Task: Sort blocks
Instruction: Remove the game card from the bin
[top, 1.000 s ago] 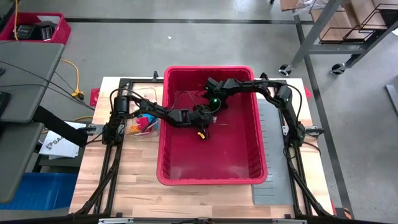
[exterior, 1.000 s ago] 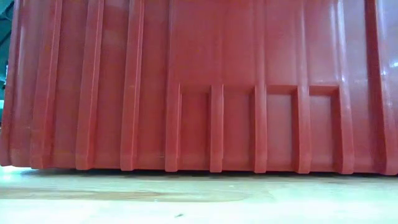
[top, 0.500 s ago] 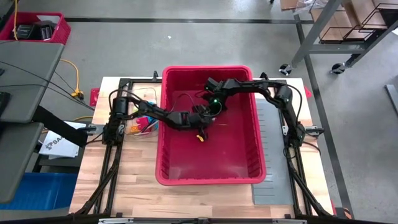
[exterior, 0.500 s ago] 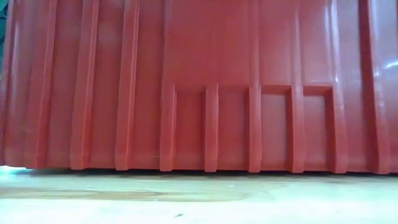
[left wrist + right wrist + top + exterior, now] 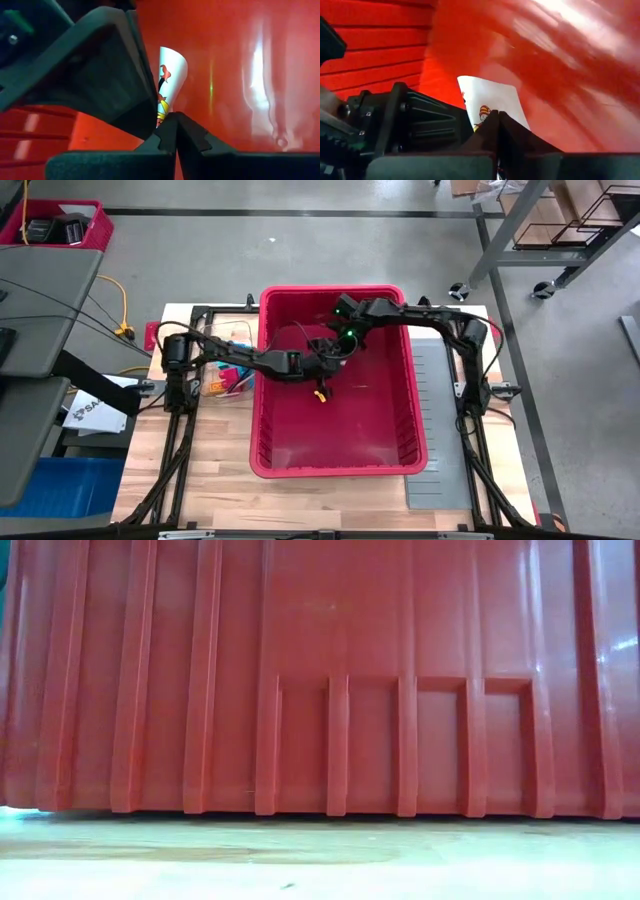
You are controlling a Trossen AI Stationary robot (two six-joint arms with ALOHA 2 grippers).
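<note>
Red plastic bin [image 5: 256, 410] had slid a little on your table as both arms drew toward its far wall. Inside, your left gripper [image 5: 172, 120] and right gripper [image 5: 497, 116] stayed pinched on one white printed card [image 5: 173, 65]. Small coloured blocks [image 5: 228, 378] lay outside, beside the bin's left wall, unsorted.

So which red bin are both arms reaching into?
The large red bin on the wooden table. The only other one, a small red crate, sits on the floor beyond the table's far-left corner, with no arm near it.
</note>
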